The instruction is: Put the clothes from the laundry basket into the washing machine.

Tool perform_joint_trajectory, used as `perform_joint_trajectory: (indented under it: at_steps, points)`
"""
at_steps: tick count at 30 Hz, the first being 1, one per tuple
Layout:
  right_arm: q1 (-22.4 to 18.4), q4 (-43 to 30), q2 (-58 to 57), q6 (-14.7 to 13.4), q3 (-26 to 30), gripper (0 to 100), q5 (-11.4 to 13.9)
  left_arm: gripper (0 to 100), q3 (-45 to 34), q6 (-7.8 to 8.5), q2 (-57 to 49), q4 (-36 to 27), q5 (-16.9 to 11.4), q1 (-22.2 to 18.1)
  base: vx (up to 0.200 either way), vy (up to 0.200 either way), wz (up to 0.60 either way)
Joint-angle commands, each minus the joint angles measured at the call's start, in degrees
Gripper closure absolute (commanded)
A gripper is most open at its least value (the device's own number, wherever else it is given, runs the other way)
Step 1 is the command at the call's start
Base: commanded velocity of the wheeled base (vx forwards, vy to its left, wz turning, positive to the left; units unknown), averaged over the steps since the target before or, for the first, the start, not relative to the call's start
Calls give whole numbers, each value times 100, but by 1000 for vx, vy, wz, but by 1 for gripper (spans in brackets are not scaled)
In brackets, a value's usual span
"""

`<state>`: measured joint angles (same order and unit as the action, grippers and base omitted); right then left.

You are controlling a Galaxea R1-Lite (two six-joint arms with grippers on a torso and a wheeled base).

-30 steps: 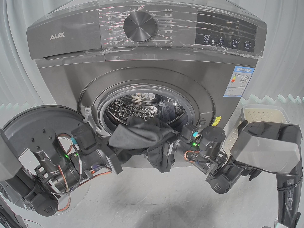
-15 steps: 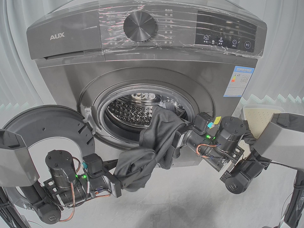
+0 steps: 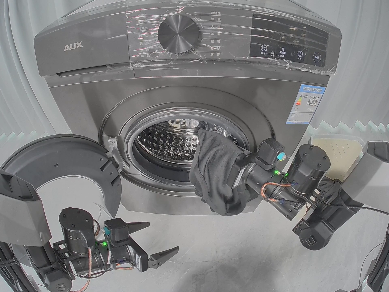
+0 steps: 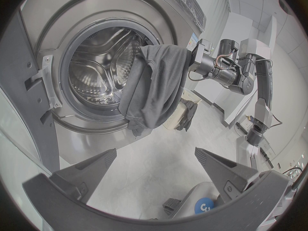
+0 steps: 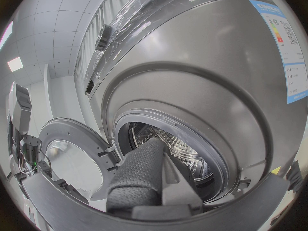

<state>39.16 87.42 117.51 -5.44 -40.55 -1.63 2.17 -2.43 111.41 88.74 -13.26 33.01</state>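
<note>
A dark grey garment (image 3: 219,171) is draped over my right gripper (image 3: 214,159), which is shut on it at the right side of the washing machine's round opening (image 3: 174,142). The cloth hangs down past the lower rim, outside the drum. In the right wrist view the garment (image 5: 138,177) covers one finger beside the drum (image 5: 179,148). My left gripper (image 3: 162,237) is open and holds nothing, low over the floor in front of the open door (image 3: 60,163). The left wrist view shows its fingers (image 4: 96,164) spread, with the garment (image 4: 157,87) hanging beyond them.
The white laundry basket (image 3: 338,149) stands on the floor right of the machine, with dark clothes (image 4: 189,108) hanging over its rim. The machine's door is swung out to the left. Bare grey floor (image 3: 227,248) lies in front.
My left gripper let go of the garment, opened and dropped to the lower left. The right gripper carried the garment up and right, so it now hangs from that gripper alone.
</note>
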Motion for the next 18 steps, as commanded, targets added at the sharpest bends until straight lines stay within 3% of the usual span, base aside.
perform_joint_trajectory:
  at_steps: [1,18]
  points:
    - [101,3,-79,-1,20,100,5,0,398,-47,74,3,8,3,0,0,0]
    - [488,-6,-79,-36,20,100,-12,0,2103,-56,1234,12,-54,3,0,0,0]
